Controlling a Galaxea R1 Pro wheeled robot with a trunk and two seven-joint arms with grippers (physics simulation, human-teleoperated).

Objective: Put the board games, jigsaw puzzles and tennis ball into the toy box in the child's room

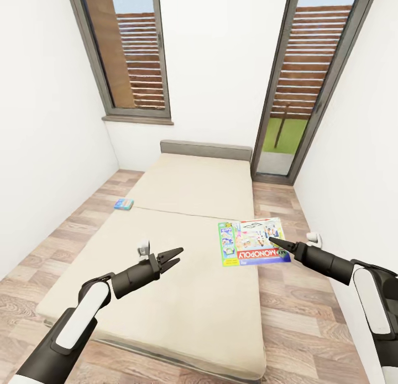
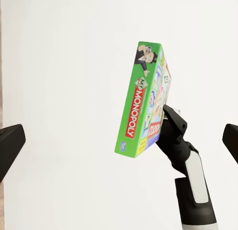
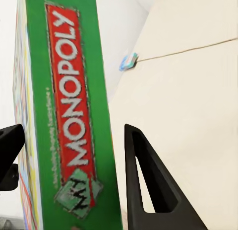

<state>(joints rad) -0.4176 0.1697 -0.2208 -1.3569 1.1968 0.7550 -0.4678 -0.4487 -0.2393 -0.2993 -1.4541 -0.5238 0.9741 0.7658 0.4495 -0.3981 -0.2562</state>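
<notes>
The green-white-red Monopoly board game (image 1: 253,242) is at the right edge of the bed (image 1: 182,295), part of it past the mattress side. My right gripper (image 1: 272,240) is shut on its near right edge. In the right wrist view the box's green side (image 3: 69,115) stands between the two fingers (image 3: 146,185). The left wrist view shows the same box (image 2: 141,106) pinched by the right gripper (image 2: 171,124). Over the middle of the mattress my left gripper (image 1: 170,259) is open and holds nothing. A smaller blue board game (image 1: 124,203) lies on the mattress at the bed's left edge.
The cream bed with its grey headboard (image 1: 205,149) takes up most of the narrow room. Strips of wood floor (image 1: 66,234) run along both sides. White walls close in left and right. A glass door (image 1: 287,129) stands at the back right and a window (image 1: 130,52) at the back left.
</notes>
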